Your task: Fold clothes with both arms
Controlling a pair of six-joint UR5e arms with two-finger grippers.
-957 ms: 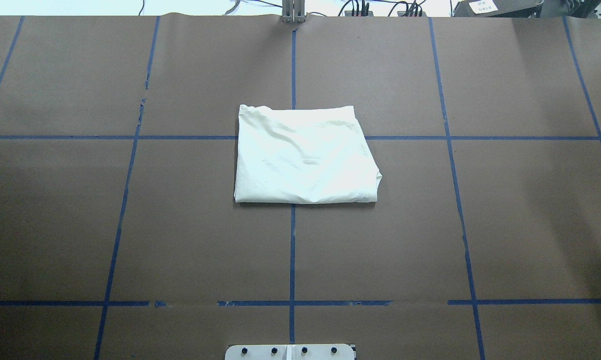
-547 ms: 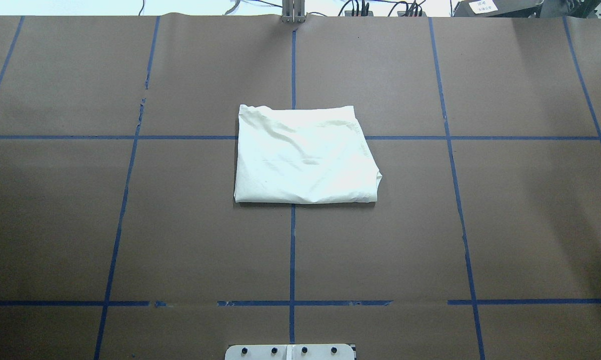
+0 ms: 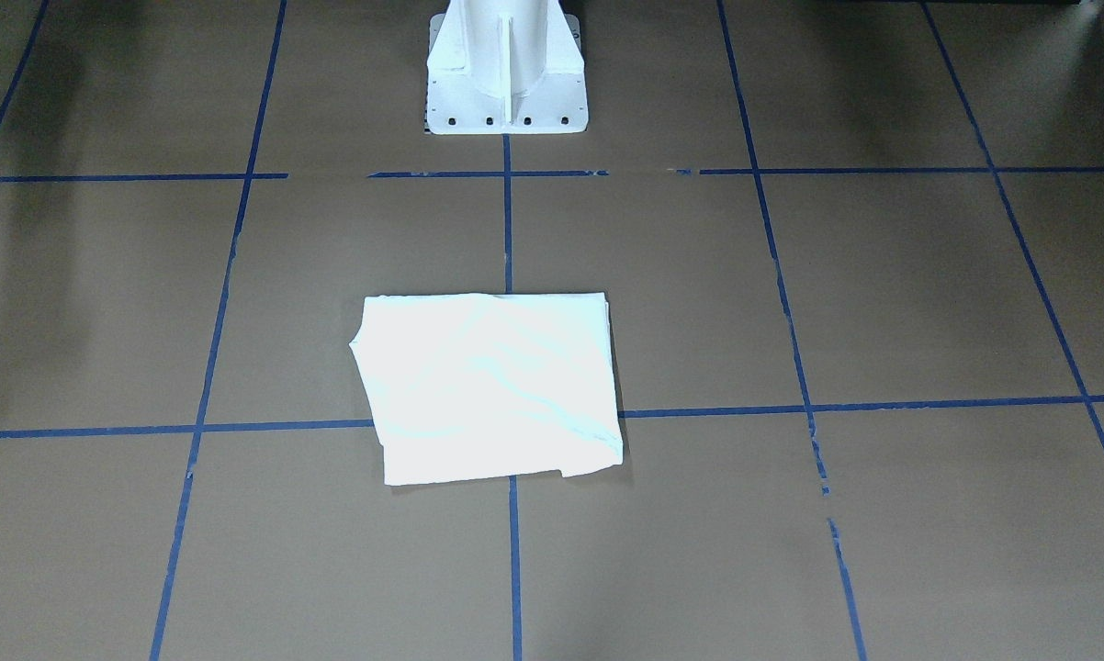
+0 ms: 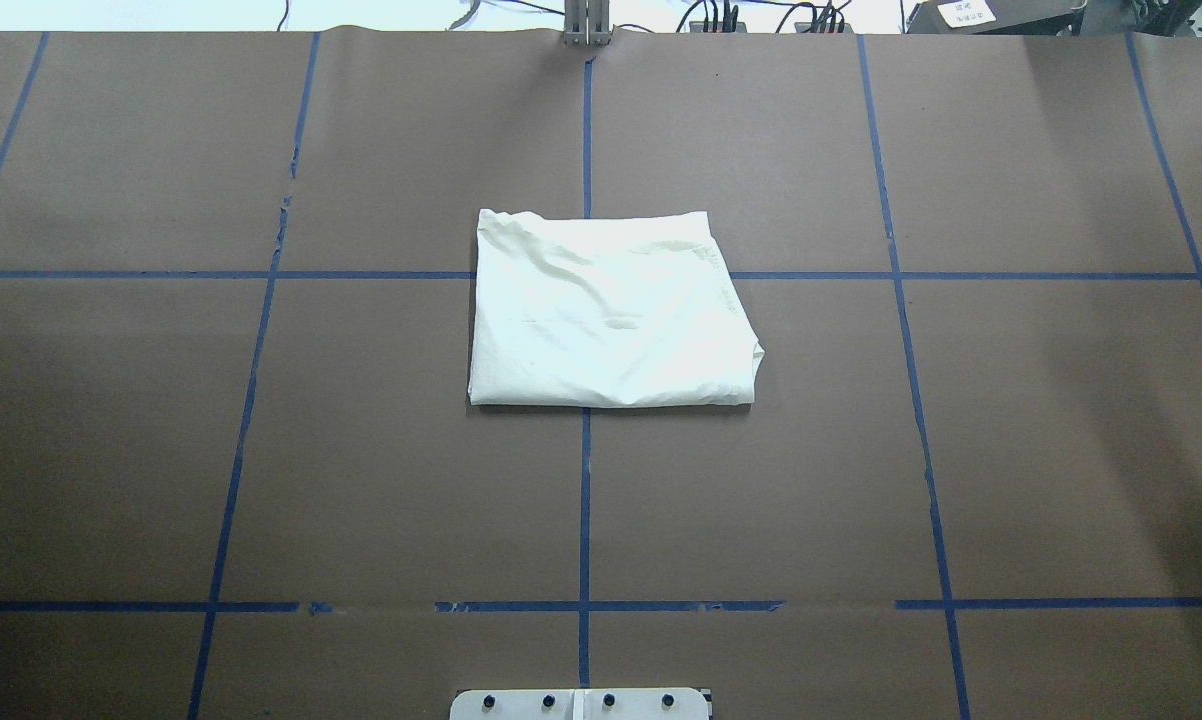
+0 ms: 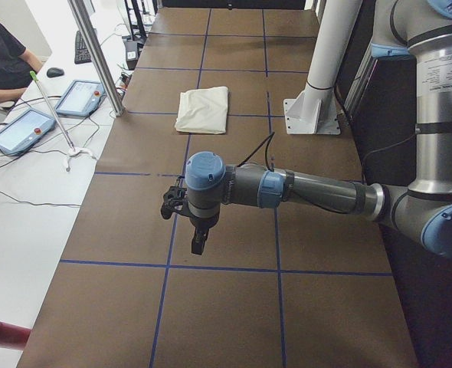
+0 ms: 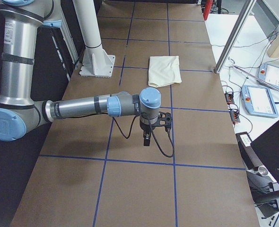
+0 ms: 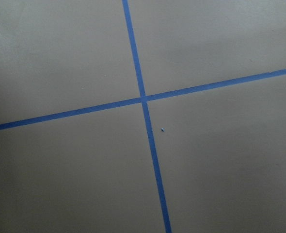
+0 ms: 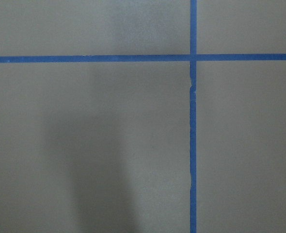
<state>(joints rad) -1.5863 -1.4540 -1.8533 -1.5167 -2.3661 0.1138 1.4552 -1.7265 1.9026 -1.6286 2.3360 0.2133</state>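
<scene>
T-shirt [image 4: 606, 310] is folded into a compact whitish rectangle, plain side up, lying flat on the desk [image 4: 361, 480] straight out from the white pedestal [image 4: 581, 703] and well apart from it. It sits across the blue tape line [image 4: 584, 500] that runs out from the pedestal. Overhead view: the left edge is straight and the top has soft diagonal creases. The right edge slants outward toward the pedestal and ends in a small bulge at the pedestal-side corner. Front view shows the same shirt [image 3: 492, 386], with a small notch in its edge away from the pedestal [image 3: 506, 64]. There is bare brown paper on every side of the fold, wide on both flanks and between it and the pedestal. Left arm [image 5: 310, 192] reaches out level, well off to the pedestal's left. Its left pincer [image 5: 198, 247] hangs above the desk, far from the shirt [image 5: 203, 110]; whether the fingers are apart or together I cannot tell. Right arm [image 6: 82, 106] mirrors it on the pedestal's right. The right pincer [image 6: 146, 141] is above the desk and well apart from the shirt [image 6: 164, 71]; its finger state cannot be told either. Both wrist views show only paper and a tape crossing.
</scene>
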